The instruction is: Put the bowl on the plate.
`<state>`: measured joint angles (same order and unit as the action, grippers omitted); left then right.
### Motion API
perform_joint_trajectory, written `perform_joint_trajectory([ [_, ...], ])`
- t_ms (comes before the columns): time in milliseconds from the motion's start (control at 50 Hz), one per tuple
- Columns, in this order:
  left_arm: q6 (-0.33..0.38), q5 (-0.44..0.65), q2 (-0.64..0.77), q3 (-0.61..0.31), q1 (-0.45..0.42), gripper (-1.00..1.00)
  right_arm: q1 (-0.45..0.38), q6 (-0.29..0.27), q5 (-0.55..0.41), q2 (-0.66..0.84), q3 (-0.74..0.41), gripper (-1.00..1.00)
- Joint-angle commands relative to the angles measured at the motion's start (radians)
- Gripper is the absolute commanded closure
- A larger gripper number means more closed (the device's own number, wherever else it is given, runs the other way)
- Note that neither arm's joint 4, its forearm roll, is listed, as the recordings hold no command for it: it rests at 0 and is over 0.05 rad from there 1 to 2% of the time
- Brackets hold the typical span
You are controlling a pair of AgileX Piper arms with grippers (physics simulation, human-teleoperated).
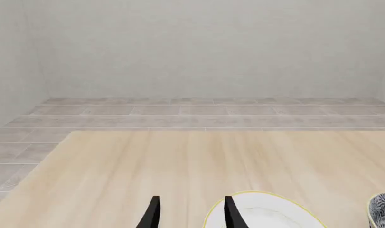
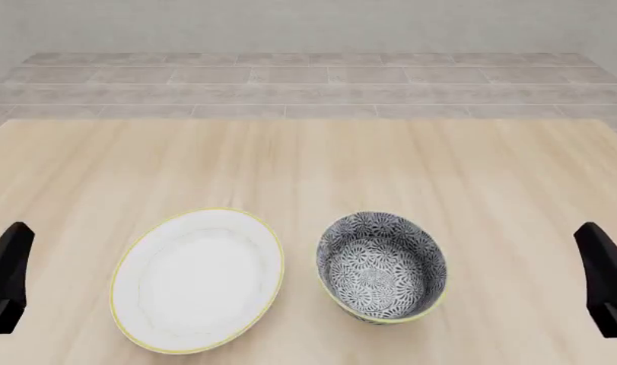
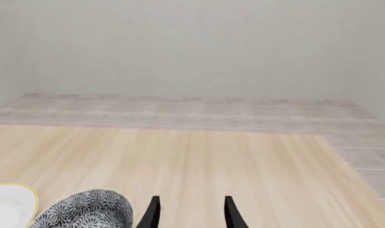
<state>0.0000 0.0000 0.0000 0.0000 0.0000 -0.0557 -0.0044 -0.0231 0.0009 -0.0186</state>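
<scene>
One bowl and one plate sit side by side on the near half of a pale wooden table, the plate to the left, the bowl to the right, a narrow strip of bare wood between them. Both stand upright and hold nothing. The bowl, patterned inside and out in dark blue-grey and white flowers, is the narrower of the two; the plate is plain white with a thin yellow rim line.

Two arms flank the pair at the near edges of the table. The left gripper hangs well to the left of the plate, its two dark fingers spread with nothing between them; the plate's rim shows just beyond one fingertip in its wrist view. The right gripper hangs well to the right of the bowl, fingers likewise spread and empty.

Beyond the table's far edge runs a floor of grey-beige tiles, ending at a plain pale grey-green wall.
</scene>
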Motion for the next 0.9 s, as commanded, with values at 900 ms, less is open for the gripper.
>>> perform_joint_trajectory([
  [900, 0.0, 0.0, 0.0, 0.0, 0.0, -1.0, -0.016, -0.028, -0.281, -0.001, 0.019, -1.0],
])
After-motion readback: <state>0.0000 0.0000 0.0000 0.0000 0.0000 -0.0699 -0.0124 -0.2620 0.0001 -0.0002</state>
